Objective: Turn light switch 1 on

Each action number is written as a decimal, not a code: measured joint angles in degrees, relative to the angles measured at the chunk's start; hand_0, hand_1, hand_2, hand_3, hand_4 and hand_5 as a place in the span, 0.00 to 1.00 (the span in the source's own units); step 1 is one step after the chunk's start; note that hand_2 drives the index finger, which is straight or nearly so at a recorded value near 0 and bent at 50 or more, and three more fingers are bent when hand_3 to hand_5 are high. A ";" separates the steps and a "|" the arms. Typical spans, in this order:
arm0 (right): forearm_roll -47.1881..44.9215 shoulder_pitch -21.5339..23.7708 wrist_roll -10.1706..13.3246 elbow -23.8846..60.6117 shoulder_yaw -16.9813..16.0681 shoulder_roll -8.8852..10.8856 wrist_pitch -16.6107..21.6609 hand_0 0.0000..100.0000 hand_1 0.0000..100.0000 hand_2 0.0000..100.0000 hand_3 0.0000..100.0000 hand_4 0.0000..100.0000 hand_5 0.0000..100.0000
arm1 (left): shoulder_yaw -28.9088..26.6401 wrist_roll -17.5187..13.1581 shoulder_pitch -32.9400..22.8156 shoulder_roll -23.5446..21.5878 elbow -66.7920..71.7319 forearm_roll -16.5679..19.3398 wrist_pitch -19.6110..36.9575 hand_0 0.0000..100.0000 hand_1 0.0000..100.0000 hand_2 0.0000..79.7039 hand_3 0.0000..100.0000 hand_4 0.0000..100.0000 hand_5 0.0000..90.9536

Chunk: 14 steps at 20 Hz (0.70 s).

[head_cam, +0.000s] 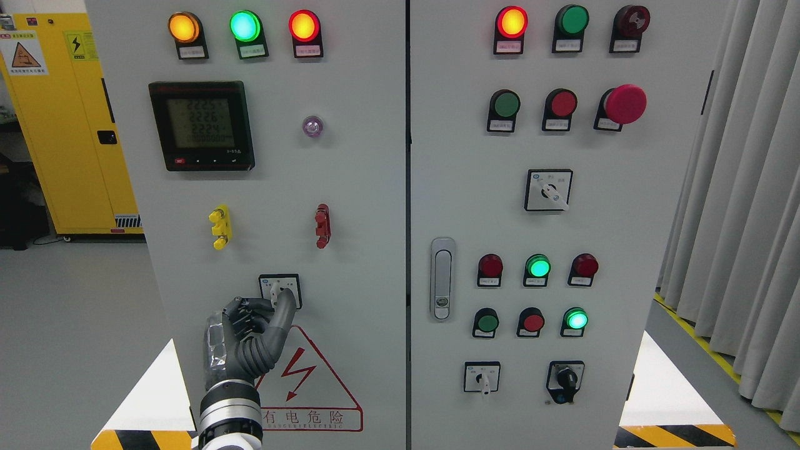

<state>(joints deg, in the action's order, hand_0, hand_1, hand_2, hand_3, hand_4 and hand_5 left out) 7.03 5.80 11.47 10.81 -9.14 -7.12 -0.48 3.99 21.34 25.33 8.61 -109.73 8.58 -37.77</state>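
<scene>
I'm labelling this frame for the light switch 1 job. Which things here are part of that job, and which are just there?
In the job:
- left robot hand, fingers at the switch
- rotary switch on the left door

Just there:
- digital meter
- yellow handle
- red handle
- door latch
- red mushroom button
- yellow cabinet

An industrial electrical room: grey control cabinet (375, 187) with indicator lamps (244, 26), yellow safety cabinet (69, 125).
</scene>
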 measured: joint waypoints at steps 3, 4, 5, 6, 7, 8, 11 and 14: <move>0.00 0.00 0.00 0.00 0.00 0.00 0.00 0.00 0.50 0.04 0.00 0.00 0.00 | 0.02 -0.11 0.03 0.00 0.02 -0.01 -0.06 0.37 0.63 0.79 0.95 0.81 0.91; 0.00 0.00 0.00 0.00 0.00 0.00 0.00 0.00 0.50 0.04 0.00 0.00 0.00 | 0.02 -0.19 0.03 0.00 0.03 -0.02 -0.08 0.37 0.63 0.80 0.95 0.81 0.91; 0.00 0.00 0.00 0.00 0.00 0.00 0.00 0.00 0.50 0.04 0.00 0.00 0.00 | 0.03 -0.21 0.03 0.00 0.05 -0.02 -0.10 0.37 0.63 0.81 0.95 0.81 0.91; 0.00 0.00 0.00 0.00 0.00 0.00 0.00 0.00 0.50 0.04 0.00 0.00 0.00 | 0.04 -0.22 0.04 0.00 0.05 -0.03 -0.12 0.38 0.63 0.81 0.95 0.81 0.91; 0.00 0.00 0.00 0.00 0.00 0.00 0.00 0.00 0.50 0.04 0.00 0.00 0.00 | 0.05 -0.23 0.04 0.00 0.06 -0.03 -0.12 0.38 0.63 0.81 0.95 0.81 0.91; 0.00 0.00 0.00 0.00 0.00 0.00 0.00 0.00 0.50 0.04 0.00 0.00 0.00 | 0.05 -0.24 0.04 0.00 0.07 -0.03 -0.12 0.38 0.63 0.81 0.95 0.81 0.91; 0.00 0.00 0.00 0.00 0.00 0.00 0.00 0.00 0.50 0.04 0.00 0.00 0.00 | 0.06 -0.27 0.05 0.00 0.09 -0.05 -0.06 0.38 0.63 0.81 0.95 0.81 0.91; 0.00 0.00 0.00 0.00 0.00 0.00 0.00 0.00 0.50 0.04 0.00 0.00 0.00 | 0.07 -0.30 0.05 0.00 0.10 -0.09 0.03 0.38 0.63 0.82 0.95 0.81 0.90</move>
<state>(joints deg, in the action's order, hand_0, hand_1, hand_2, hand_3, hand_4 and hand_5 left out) 7.03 5.80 11.47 10.81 -9.14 -7.12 -0.48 4.06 21.05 25.38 8.60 -109.62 8.49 -37.74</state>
